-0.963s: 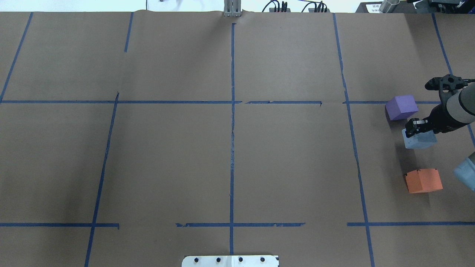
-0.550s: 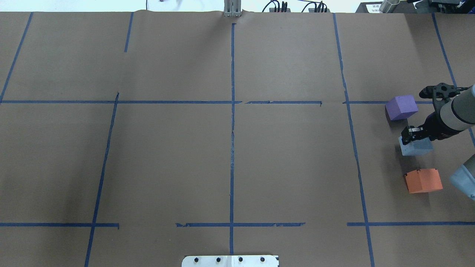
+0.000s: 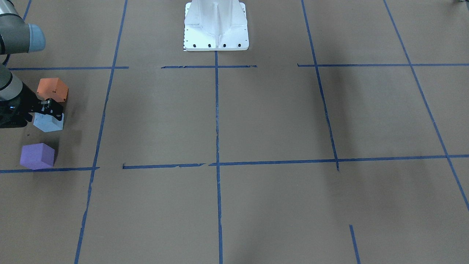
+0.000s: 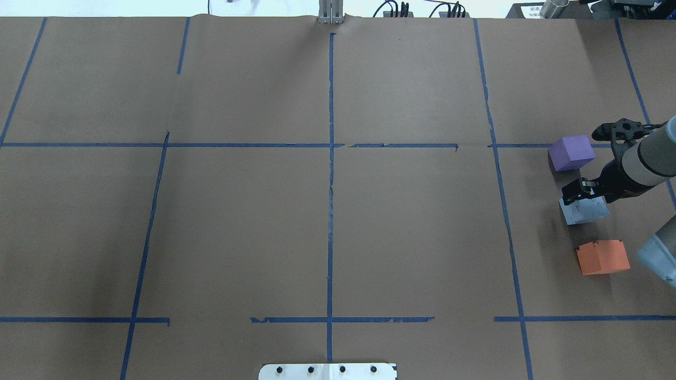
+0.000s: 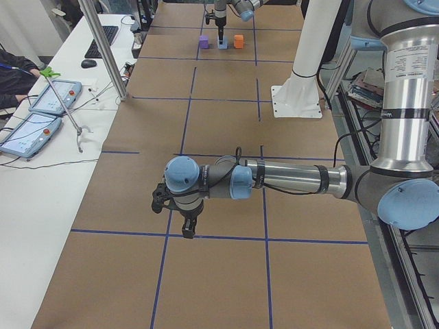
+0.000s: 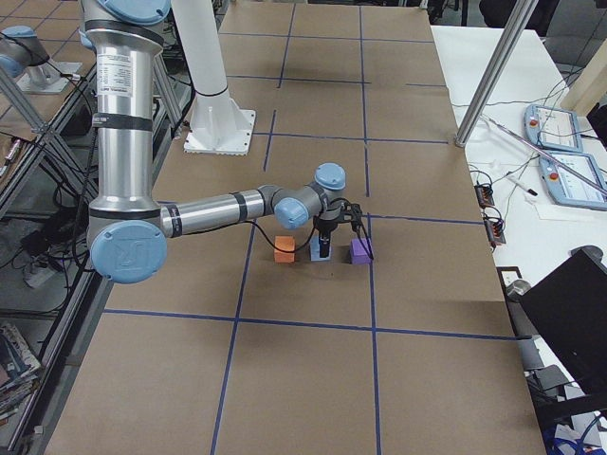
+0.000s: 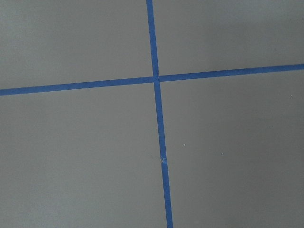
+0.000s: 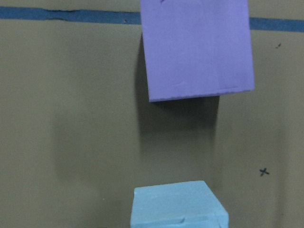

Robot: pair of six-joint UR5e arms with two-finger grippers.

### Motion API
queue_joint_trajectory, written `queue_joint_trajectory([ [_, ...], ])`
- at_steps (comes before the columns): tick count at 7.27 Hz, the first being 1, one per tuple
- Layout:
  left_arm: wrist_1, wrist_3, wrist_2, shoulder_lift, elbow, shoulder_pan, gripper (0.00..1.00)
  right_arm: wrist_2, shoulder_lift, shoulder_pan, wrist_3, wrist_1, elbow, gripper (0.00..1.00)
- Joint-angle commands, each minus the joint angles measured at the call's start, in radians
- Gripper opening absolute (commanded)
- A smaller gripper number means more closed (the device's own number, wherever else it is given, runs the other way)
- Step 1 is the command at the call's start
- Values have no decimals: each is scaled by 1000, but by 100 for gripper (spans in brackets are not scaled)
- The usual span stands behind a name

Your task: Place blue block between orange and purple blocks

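Brown paper (image 4: 237, 221) covers your table. Overhead, the right gripper (image 4: 577, 191) has released the pale blue foam cube (image 4: 585, 211) between the purple foam cube (image 4: 571, 152) and the orange foam cube (image 4: 602, 257). From the side, you cannot tell the left gripper's state. The foam is probably light and squashy, so grip opposite flat faces.

place: robot lab | table (image 4: 237, 221) under taped brown paper | teach pendants (image 5: 53, 96)

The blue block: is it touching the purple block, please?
No, a visible gap separates the blue block from the purple block.
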Motion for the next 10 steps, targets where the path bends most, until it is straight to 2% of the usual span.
queue_joint_trajectory([
  [1, 0, 0, 0, 0, 1, 0, 100, 12, 4, 73, -25, -15, 16, 100],
  [2, 0, 0, 0, 0, -2, 0, 100, 21, 4, 157, -160, -55, 10, 100],
  [4, 0, 0, 2, -2, 0, 0, 100, 103, 56, 400, -567, -314, 18, 100],
  [6, 0, 5, 8, 0, 1, 0, 100, 154, 47, 588, -832, -447, 13, 100],
  [7, -6, 6, 9, 0, 1, 2, 100, 185, 46, 631, -896, -496, 13, 100],
  [10, -21, 8, 12, 14, 7, 2, 100, 196, 15, 646, -882, -494, 12, 100],
])
